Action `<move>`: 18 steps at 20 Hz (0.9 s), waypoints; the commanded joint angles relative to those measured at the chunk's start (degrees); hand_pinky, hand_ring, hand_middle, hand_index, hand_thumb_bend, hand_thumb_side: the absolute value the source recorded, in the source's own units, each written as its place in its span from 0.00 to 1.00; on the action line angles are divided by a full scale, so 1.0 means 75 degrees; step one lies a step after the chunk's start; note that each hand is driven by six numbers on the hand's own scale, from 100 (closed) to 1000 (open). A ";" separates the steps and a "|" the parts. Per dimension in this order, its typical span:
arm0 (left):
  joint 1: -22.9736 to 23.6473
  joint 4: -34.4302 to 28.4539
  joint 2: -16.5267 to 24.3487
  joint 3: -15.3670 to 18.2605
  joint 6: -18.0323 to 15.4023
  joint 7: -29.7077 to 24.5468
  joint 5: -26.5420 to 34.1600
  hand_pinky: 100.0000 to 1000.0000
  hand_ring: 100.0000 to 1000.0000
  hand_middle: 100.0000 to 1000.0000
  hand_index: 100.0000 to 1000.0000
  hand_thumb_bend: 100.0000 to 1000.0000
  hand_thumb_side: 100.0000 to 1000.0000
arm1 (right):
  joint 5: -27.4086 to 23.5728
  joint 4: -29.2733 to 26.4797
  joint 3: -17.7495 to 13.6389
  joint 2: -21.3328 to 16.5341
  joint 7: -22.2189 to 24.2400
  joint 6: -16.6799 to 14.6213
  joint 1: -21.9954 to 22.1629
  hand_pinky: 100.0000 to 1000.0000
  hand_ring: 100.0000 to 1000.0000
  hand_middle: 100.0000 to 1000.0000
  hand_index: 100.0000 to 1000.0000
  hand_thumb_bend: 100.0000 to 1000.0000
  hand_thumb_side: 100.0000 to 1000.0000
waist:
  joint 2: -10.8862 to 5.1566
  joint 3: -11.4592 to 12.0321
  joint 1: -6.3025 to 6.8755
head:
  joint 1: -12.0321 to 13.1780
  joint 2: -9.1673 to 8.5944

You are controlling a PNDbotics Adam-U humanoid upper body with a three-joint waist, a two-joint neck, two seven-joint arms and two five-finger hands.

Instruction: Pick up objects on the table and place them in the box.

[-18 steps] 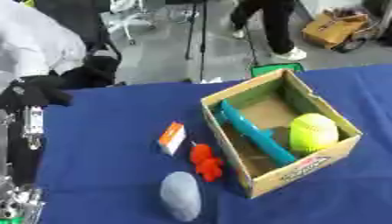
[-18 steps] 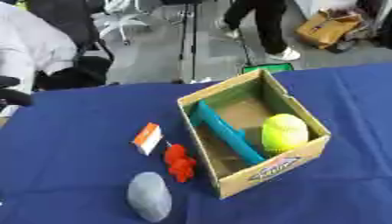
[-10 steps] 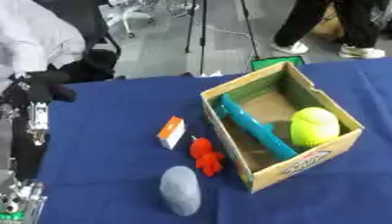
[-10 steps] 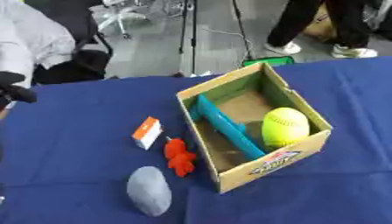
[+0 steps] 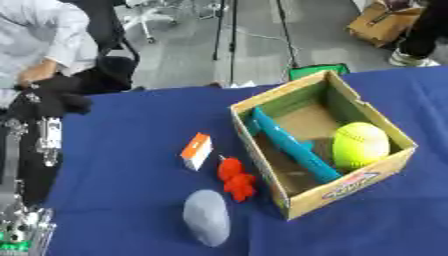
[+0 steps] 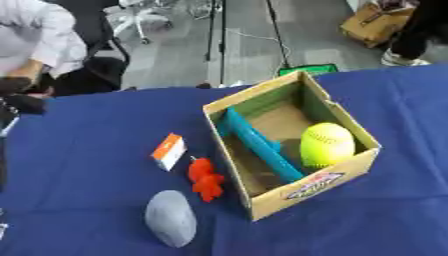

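Observation:
An open cardboard box (image 5: 350, 186) stands on the blue table, right of centre. Inside it lie a yellow-green ball (image 5: 360, 145) and a long teal object (image 5: 289, 145) leaning along the left wall. Left of the box, on the cloth, are a small orange and white carton (image 5: 197, 151), a red lumpy thing (image 5: 235, 179) and a grey oval thing (image 5: 206, 217). My left hand (image 5: 54, 98) is a black shape at the left edge, well away from these things, with its silver arm running down below it. My right hand shows in neither view.
The blue tablecloth (image 5: 131, 125) has bare room between my left arm and the carton, and in front of the box. Beyond the far edge are a person in a white shirt (image 5: 44, 35), a tripod, a chair and a brown carton on the floor.
The whole picture has shifted, so the camera has moved. The things on the table keep their places relative to the box. My left hand stays at the left edge.

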 commanded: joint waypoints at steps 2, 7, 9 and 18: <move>-0.0607 -0.0112 0.0827 -0.0153 0.0462 -0.0693 -0.1588 0.95 0.92 0.97 1.00 0.00 0.59 | 0.0035 -0.0092 0.0030 -0.0109 -0.0065 0.0082 0.0002 0.82 0.83 0.70 0.80 0.00 0.81 | -0.0155 0.0034 -0.0044 | -0.0008 -0.0109; -0.1344 -0.0112 0.2098 -0.0843 0.0078 -0.1843 -0.2372 0.96 0.93 0.97 1.00 0.00 0.46 | 0.0033 -0.0092 0.0027 -0.0080 -0.0065 0.0102 0.0064 0.82 0.83 0.70 0.80 0.00 0.81 | -0.0172 0.0109 -0.0078 | -0.0076 -0.0231; -0.1589 -0.0112 0.2514 -0.1033 -0.0127 -0.2025 -0.2374 0.96 0.93 0.97 1.00 0.00 0.40 | 0.0040 -0.0092 0.0023 -0.0075 -0.0065 0.0118 0.0083 0.82 0.83 0.70 0.80 0.00 0.81 | -0.0192 0.0154 -0.0080 | -0.0089 -0.0244; -0.2587 -0.0112 0.4064 -0.2102 -0.0897 -0.2437 -0.1619 0.92 0.91 0.95 1.00 0.00 0.42 | 0.0022 -0.0092 0.0014 -0.0163 -0.0065 0.0165 0.0192 0.82 0.82 0.70 0.80 0.00 0.80 | -0.0386 0.0373 -0.0045 | -0.0235 -0.0139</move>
